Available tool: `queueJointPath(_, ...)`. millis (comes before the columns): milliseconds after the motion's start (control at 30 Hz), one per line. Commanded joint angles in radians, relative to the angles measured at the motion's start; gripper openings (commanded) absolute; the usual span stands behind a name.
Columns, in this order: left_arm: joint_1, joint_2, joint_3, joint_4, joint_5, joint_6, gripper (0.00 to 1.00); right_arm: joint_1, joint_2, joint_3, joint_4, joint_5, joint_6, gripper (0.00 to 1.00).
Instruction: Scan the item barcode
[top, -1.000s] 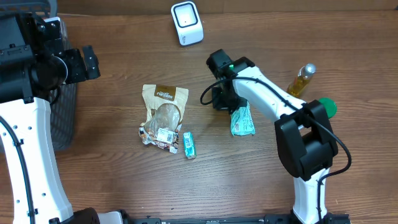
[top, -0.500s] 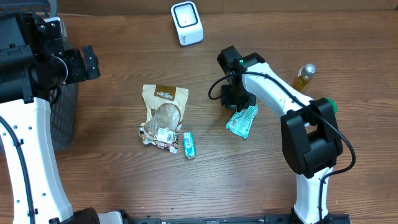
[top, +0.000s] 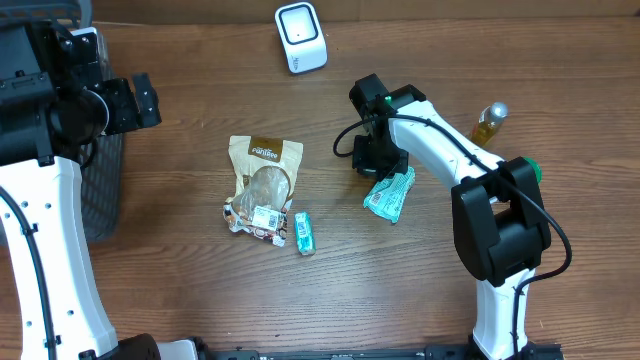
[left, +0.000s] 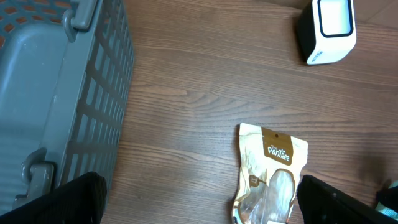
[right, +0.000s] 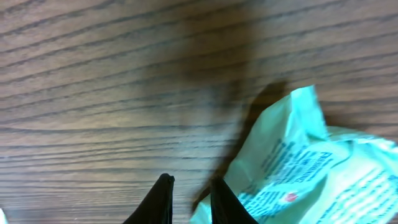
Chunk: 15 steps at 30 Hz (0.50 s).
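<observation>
Teal packet (top: 390, 193) has swung askew, beside nearly closed right fingers (right: 158, 202)

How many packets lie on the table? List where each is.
3: a tan snack pouch mid-table, a small green packet at its lower right corner, and a mint-green packet at the right end effector. The arms may hide more.

Dark-brown wood-grain tabletop (top: 180, 300) fills every view, evenly lit, w/ soft shadows under objs.
</observation>
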Motion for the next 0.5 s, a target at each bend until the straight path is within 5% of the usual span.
queueJointPath(0, -0.003, 0.001, 0.011, 0.003, -0.002, -0.006, 0.99, 0.0, 0.013, -0.045, 0.018, -0.032, 0.033, 0.17)
queueJointPath(467, -0.003, 0.001, 0.011, 0.003, -0.002, -0.006, 1.0, -0.013, 0.012, -0.129, -0.082, 0.235, 0.033, 0.13)
